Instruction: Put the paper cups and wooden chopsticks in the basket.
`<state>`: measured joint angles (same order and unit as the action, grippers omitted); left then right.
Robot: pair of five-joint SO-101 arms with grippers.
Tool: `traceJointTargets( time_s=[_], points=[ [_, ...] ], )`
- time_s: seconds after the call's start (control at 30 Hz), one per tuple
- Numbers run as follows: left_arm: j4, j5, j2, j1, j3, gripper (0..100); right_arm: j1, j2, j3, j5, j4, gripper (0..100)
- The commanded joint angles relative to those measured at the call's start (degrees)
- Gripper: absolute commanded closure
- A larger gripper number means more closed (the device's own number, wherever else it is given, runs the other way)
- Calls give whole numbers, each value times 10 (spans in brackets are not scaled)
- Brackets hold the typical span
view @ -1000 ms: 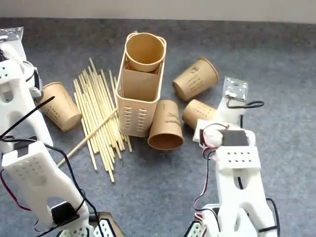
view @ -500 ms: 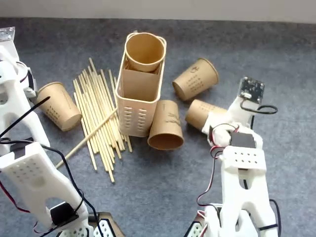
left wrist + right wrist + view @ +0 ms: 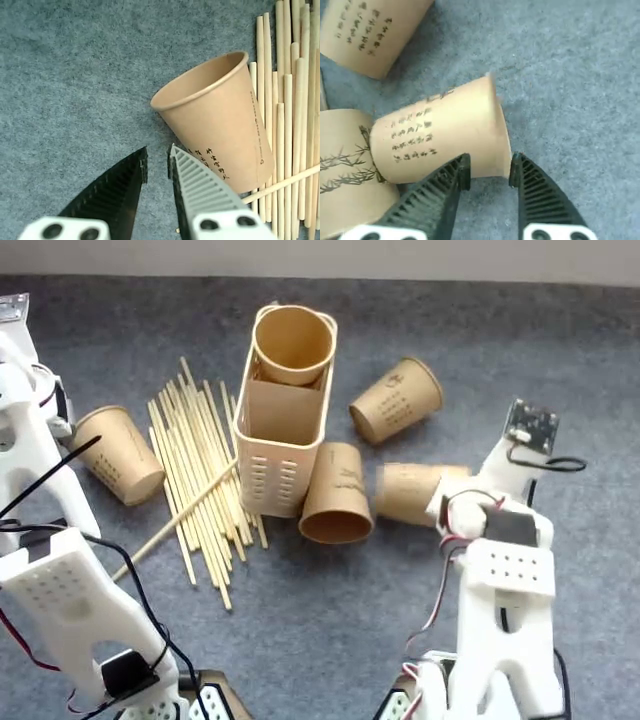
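Grey carpet (image 3: 560, 360): ground for all items below.

Two white arms: left arm (image 3: 50, 570) at near left, reaching to the far left; right arm (image 3: 500, 590) at near right, reaching towards the centre.

Basket (image 3: 272, 480): tall, cream, slotted walls, upright at centre. Holds one paper cup (image 3: 292, 343), upright, mouth up, in its far end.

Chopsticks (image 3: 200, 480) (image 3: 285, 100): loose pile flat on the carpet, just left of the basket, mostly running near to far. One stick (image 3: 180, 515) lies crosswise over the pile, its far end by the basket wall.

Four cups on their sides, outside the basket:
- Left cup (image 3: 120, 453) (image 3: 220, 130): left of the chopsticks and touching the pile's edge, mouth to the far left.
- Centre cup (image 3: 337, 495) (image 3: 340, 165): against the basket's right wall, mouth to the near side.
- Far cup (image 3: 397, 400) (image 3: 370, 30): right of the basket, well apart from it, mouth to the far right.
- Right cup (image 3: 410, 492) (image 3: 440, 135): base just beside the centre cup, mouth to the right.

Left gripper (image 3: 157, 160): jaws only a narrow gap apart, holding nothing, tips just beside the left cup's side wall, over bare carpet.

Right gripper (image 3: 489, 170): jaws moderately apart, set astride the rim of the right cup, one finger over the cup's wall, the other past its mouth; contact with the cup cannot be told.
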<state>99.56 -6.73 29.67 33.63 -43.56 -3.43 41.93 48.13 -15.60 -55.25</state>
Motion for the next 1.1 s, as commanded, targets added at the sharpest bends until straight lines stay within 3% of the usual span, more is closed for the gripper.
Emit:
traceJointTargets(
  time_s=[0.0, 0.27, 0.47, 0.67, 1.07],
  points=[
    [-21, 2, -35, 1, -3, 891, -8, 76, -29, 8, -23, 853],
    [-66, 3, -20, 9, -4, 889, -6, 61, 36, 23, 36, 853],
    [-88, 3, 46, 4, -49, 740, -5, -40, 46, 23, 73, 853],
    [-18, 4, 121, -10, -173, 745, 15, -74, 38, 23, 76, 853],
    [-28, 4, 285, -30, -297, 744, 24, -80, 38, 26, 77, 853]
  ],
)
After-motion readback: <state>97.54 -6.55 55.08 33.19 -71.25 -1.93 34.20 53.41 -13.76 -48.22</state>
